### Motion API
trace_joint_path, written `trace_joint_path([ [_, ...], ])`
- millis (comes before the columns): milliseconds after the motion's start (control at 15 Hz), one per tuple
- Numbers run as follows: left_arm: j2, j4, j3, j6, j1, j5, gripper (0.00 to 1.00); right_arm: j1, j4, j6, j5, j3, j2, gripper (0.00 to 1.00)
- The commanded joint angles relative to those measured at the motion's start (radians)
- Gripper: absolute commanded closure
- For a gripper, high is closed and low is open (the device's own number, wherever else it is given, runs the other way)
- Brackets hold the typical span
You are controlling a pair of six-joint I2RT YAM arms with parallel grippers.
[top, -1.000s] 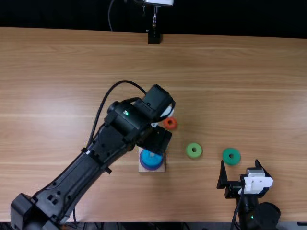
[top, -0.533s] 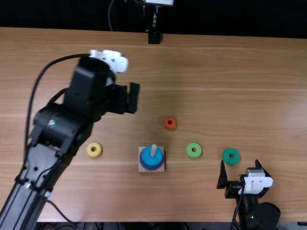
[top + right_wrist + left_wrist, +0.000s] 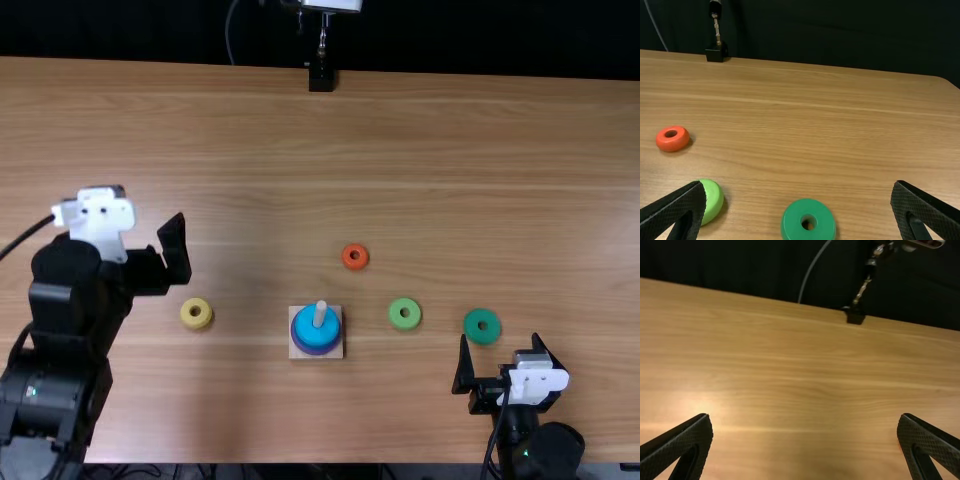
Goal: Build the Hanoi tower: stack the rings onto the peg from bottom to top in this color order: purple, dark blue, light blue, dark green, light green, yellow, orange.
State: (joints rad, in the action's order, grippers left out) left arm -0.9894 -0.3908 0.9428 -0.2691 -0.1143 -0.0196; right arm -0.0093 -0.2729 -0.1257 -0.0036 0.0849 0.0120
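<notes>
Left gripper (image 3: 150, 266), fingers apart, has the yellow ring (image 3: 196, 322) just to its right. Farther right: the peg (image 3: 320, 314), light blue ring (image 3: 309, 331) uppermost, then the orange ring (image 3: 355, 266) and light green ring (image 3: 404, 323). Right gripper (image 3: 500, 337), likewise spread, has the dark green ring (image 3: 472, 327) near its fingertips.

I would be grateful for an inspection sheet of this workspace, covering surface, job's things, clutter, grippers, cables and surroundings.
Surface: light brown wooden table, with soft glare.
Job's things: light blue ring uppermost on the peg, darker blue-purple beneath; yellow ring, orange ring, light green ring and dark green ring lie loose.
Clutter: black mount at the far edge.
Grippers: left gripper open, empty; right gripper open, empty.
Cables: grey cable beyond the far edge; black cable at the left arm.
Surroundings: dark backdrop.
</notes>
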Motion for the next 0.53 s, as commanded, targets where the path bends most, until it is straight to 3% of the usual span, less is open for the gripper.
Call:
trace_joint_path([
  [0,0.071,0.002,-0.082,-0.001,0.034,-0.001,0.00,-0.006,-0.069,0.001,0.015,-0.068,-0.012,0.00],
  [133,0.181,0.015,-0.216,0.000,0.082,-0.001,0.00,-0.006,-0.069,0.001,0.015,-0.066,-0.012,0.00],
  [467,0.460,0.209,-0.572,0.002,0.079,0.001,0.00,-0.006,-0.069,0.001,0.015,-0.066,-0.012,0.00],
])
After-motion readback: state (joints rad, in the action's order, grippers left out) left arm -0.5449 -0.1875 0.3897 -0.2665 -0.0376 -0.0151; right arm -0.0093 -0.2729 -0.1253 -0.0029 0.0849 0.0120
